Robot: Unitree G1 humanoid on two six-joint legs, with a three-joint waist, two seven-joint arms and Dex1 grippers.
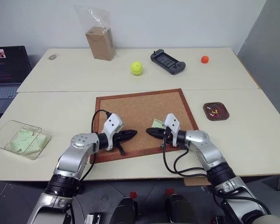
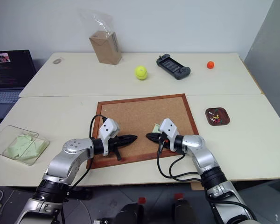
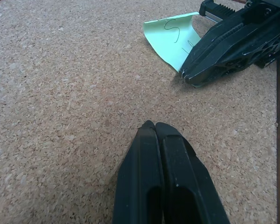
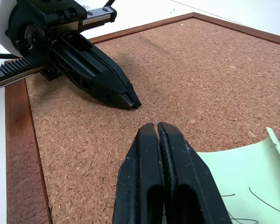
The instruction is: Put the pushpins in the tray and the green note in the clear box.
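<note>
Cork board (image 1: 142,119), wood-framed, on the worktop (image 1: 60,112); both hands over its near half, tips facing each other, apart.
Left hand (image 1: 133,134): fingers pressed together, gripping nothing.
Right hand (image 1: 149,131): fingers pressed together at the near corner of the green note (image 3: 172,37); whether they pinch the paper cannot be told; note lies on the cork by the board's right side, pen marks on it.
Tray (image 1: 216,111): on the worktop right of the board; pushpins (image 1: 215,112) inside, red, yellow and white.
Clear box (image 1: 20,139): at the worktop's left edge; green slips inside.
Far side: yellow-green ball (image 1: 136,68); bagged cardboard box (image 1: 101,42); black handheld device (image 1: 167,62); small orange object (image 1: 205,59).
</note>
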